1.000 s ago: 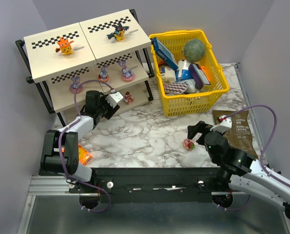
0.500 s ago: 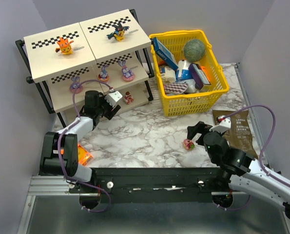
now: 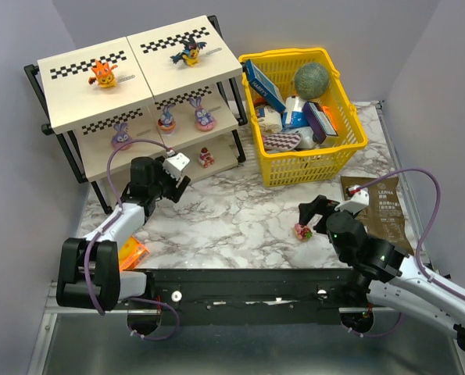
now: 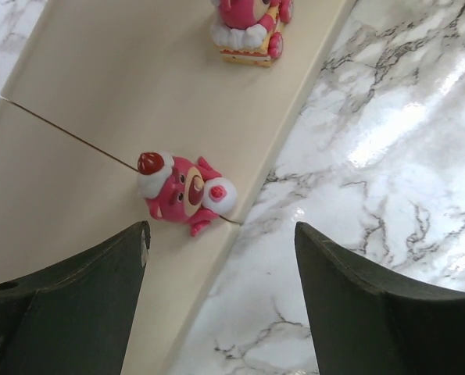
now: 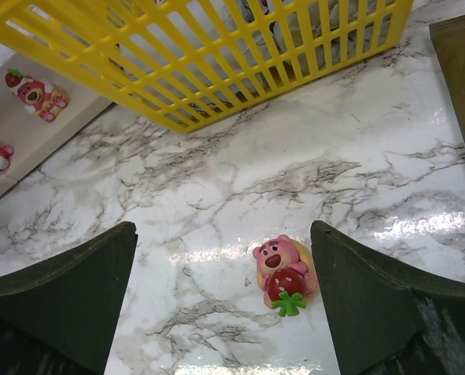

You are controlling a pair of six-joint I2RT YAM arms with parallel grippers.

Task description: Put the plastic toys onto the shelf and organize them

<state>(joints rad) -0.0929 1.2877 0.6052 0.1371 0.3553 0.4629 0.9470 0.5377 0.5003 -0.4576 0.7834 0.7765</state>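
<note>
Small pink plastic bear figurine with a red strawberry and green leaf on its front [image 5: 283,279]: flat on the white marbled tabletop [image 3: 232,211], face up. Well apart from the three-tier beige shelf with checkered strips and black frame [image 3: 84,101], near the front of the yellow plastic basket [image 3: 310,168]. Apparently the only toy not yet shelved.

Right gripper [image 5: 223,234] over it, jaws spread wide, holding nothing. In the wrist view, bear between the two dark fingers [image 5: 60,305], off-centre toward the right-hand one. Long axis, head to leaf, roughly along the fingers' reach, so the narrow width faces across the gap. Likely a straight drop and close, perhaps after a slight sideways shift to centre. Height above the tabletop still considerable.

Left gripper [image 4: 220,234] well apart from this bear, at the shelf's bottom tier, jaws apart and empty. Just beyond its tips, a second pink bear figurine with a white-and-red cap [image 4: 184,194], on its side at the panel's front edge. Farther along the same tier, a third pink figurine on a cake-like base [image 4: 248,27]. Right arm plainly the nearer one for the loose bear.

Elsewhere on the shelf: orange figurine [image 3: 103,73] and black-and-yellow winged figurine [image 3: 189,53] on top, three purple-pink bunny-eared figurines [image 3: 166,119] on the middle tier. Brown flat packet [image 3: 384,207] on the tabletop beside the right arm, apart from the bear.
</note>
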